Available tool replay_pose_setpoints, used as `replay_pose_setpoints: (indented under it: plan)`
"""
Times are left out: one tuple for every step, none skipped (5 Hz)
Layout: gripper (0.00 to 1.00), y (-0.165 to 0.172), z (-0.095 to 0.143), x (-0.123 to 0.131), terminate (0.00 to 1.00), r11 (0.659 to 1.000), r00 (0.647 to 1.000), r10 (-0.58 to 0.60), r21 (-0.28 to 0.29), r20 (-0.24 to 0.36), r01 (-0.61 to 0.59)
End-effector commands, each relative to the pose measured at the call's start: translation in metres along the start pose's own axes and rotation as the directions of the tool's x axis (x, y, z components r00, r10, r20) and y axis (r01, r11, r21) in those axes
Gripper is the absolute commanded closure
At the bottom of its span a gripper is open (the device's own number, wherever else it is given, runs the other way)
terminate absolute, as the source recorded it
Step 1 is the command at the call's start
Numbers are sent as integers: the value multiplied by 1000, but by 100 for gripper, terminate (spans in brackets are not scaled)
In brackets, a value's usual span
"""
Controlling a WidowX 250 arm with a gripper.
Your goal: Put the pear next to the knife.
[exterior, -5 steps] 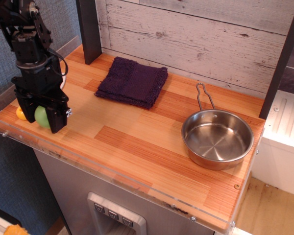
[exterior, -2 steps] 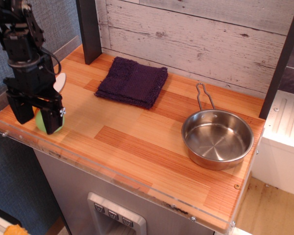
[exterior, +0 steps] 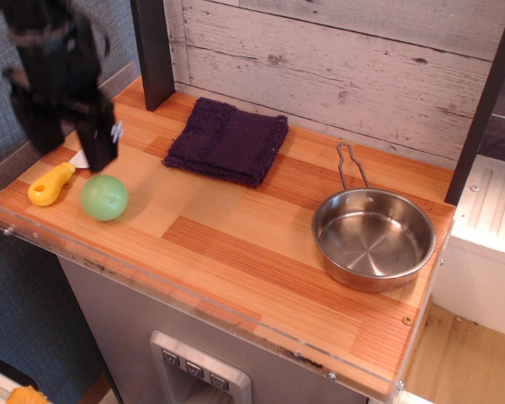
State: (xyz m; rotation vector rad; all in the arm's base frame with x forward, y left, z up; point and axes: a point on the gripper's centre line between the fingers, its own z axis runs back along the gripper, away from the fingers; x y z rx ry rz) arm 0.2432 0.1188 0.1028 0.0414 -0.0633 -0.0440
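Observation:
The light-green pear [exterior: 104,198] rests on the wooden counter near its front left corner, free of the gripper. Just left of it lies the knife [exterior: 52,183], its yellow handle showing and its pale blade mostly hidden behind the gripper. My black gripper [exterior: 71,139] hangs above and behind both, blurred by motion, its two fingers spread apart with nothing between them.
A dark purple folded cloth [exterior: 227,140] lies at the back of the counter [exterior: 236,244]. A steel pan [exterior: 372,237] sits at the right. A dark post [exterior: 154,50] stands at the back left, in front of a plank wall.
The gripper has let go of the pear and risen up and back. The pear now sits uncovered beside the knife's yellow handle.

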Motion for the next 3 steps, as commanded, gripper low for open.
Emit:
replay_pose_setpoints:
  plan:
    - [0,-23,24,15,0,1000,998,21,-15,-59,-22]
    - [0,-23,24,15,0,1000,998,21,-15,-59,-22]
    - [0,-23,24,15,100,1000,998,21,-15,-59,-22]
